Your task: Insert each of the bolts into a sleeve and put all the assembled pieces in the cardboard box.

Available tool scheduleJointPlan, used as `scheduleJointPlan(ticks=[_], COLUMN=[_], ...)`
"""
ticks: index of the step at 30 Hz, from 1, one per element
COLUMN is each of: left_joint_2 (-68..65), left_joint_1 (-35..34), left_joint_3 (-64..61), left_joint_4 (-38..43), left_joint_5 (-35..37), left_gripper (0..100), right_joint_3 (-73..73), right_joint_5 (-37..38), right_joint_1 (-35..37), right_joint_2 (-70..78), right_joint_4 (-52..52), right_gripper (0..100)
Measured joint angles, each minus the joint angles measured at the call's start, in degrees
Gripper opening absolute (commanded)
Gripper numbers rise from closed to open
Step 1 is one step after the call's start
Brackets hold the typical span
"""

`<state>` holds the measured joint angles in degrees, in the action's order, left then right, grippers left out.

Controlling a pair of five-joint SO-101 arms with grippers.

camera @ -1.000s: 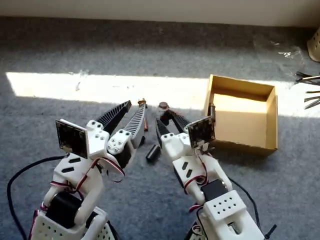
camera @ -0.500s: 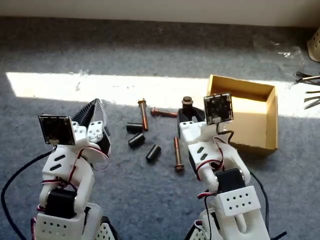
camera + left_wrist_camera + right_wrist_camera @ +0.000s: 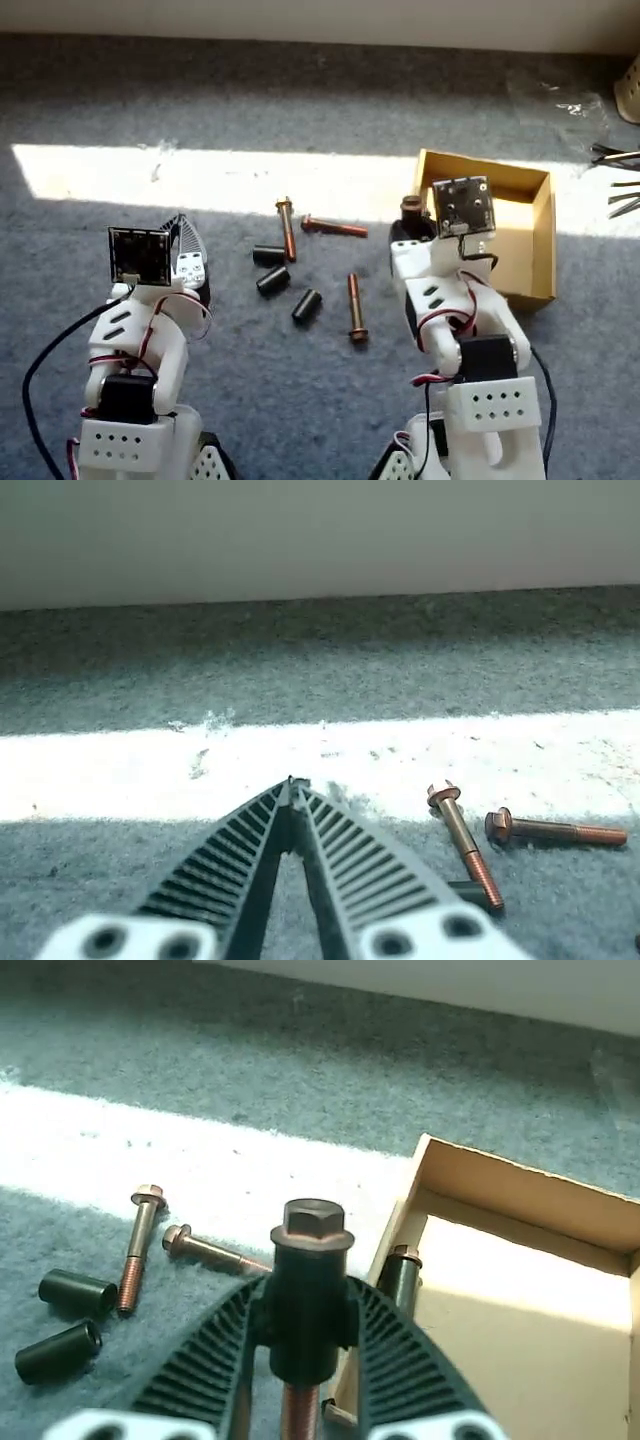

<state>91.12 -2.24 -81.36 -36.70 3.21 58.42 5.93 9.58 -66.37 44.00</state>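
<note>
**High view:** the right gripper (image 3: 409, 222) sits right of centre, pinching an assembled piece (image 3: 410, 207), a bolt through a sleeve with its long axis upright. The cardboard box (image 3: 545, 245) lies just to the right of it, open top, thin brown walls. The right arm is much the nearer to the box, so the drop is likely a short carry rightward over the near wall. The left gripper (image 3: 186, 238) is at left of centre, fingers pressed together, nothing in it. On the grey short-pile carpet (image 3: 300, 100) between the arms lie three loose bolts (image 3: 287, 228) and three loose sleeves (image 3: 273, 281), all flat and apart from each other.

**Left wrist view:** the left gripper (image 3: 291, 792) has ribbed black fingers closed to a point at lower centre. Two loose bolts (image 3: 465, 845) lie at the right of the frame, copper-coloured metal with threaded shanks and flanged hex heads.

**Right wrist view:** the right gripper (image 3: 308, 1310) is clamped on the assembled piece (image 3: 312, 1295), a matte black tube with the hex head on top and the shank poking out below. The cardboard box (image 3: 520, 1195) fills the right of the frame. A second assembled piece (image 3: 400, 1275) lies along its left wall; can't tell whether it is inside or outside. Loose sleeves (image 3: 75, 1290) lie at lower left.
</note>
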Motion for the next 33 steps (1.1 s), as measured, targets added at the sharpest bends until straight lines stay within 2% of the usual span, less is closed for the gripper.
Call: scheduleJointPlan(ticks=[7,21,25,33], left_joint_2=[0.0,0.0,0.0,0.0], left_joint_1=[-2.5,-6.7,-6.7,-6.7], left_joint_3=[-0.6,-2.8,-3.5,-4.2], left_joint_4=[0.0,0.0,0.0,0.0], left_joint_5=[-0.1,-1.3,-2.3,-2.4], left_gripper=[1,1,1,1], right_joint_3=[-6.9,-32.4,-37.2,-44.2], right_joint_5=[0.4,1.0,3.8,4.5], right_joint_1=[-4.2,-12.5,-13.2,-13.5], right_joint_2=[6.4,49.3,60.6,75.8], right_joint_4=[2.6,3.3,3.3,3.3], right_gripper=[0.6,1.0,1.0,1.0])
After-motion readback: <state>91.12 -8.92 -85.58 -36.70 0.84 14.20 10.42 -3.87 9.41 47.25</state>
